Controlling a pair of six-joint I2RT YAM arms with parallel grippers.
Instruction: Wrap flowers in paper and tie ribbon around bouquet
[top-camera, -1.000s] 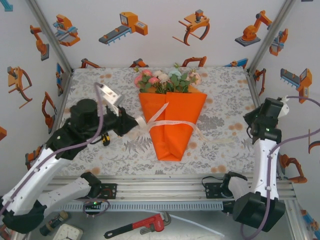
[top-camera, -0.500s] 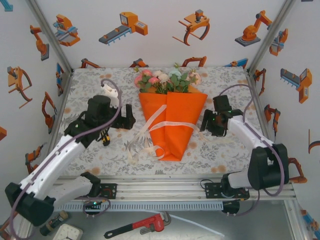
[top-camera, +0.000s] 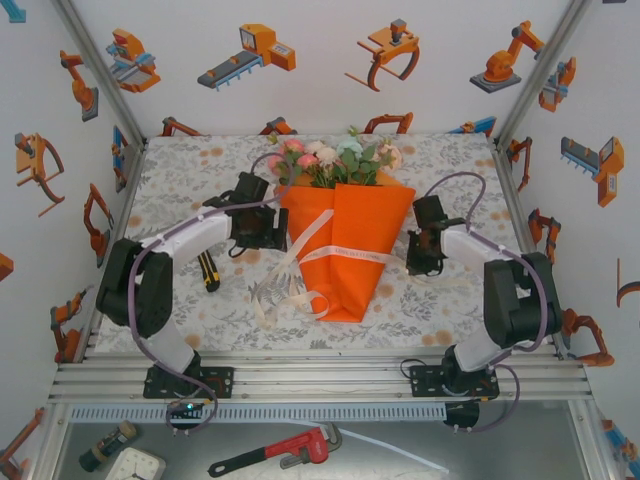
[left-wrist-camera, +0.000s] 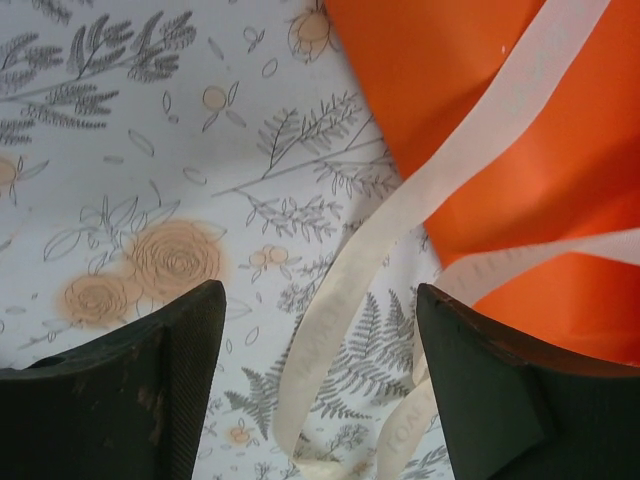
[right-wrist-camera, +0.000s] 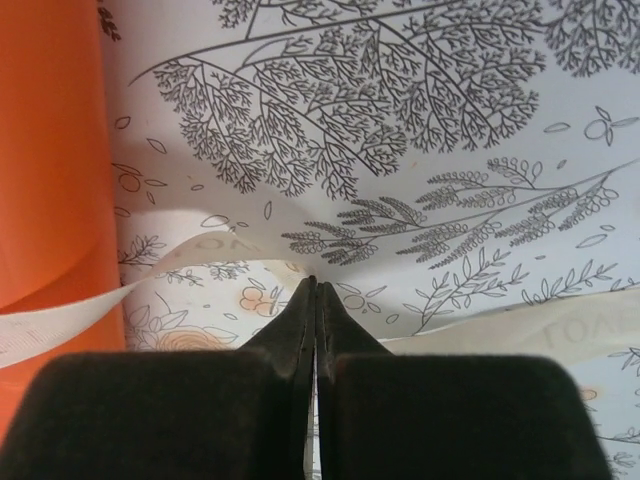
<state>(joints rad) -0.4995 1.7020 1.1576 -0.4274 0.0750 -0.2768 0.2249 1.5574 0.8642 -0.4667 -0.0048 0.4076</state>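
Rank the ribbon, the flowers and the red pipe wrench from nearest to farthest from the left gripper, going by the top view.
1. ribbon: just right of the left gripper, its loose tail trailing nearer the arm bases.
2. flowers: farther back and to the right.
3. red pipe wrench: off the table, below the arm bases.

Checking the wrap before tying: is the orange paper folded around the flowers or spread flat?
Folded. The paper forms a cone, flaps overlapping down the middle, and the flowers stick out of its wide top end.

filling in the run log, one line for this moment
left pincer open over ribbon | right pincer shut at ribbon beside bouquet | ribbon ends loose
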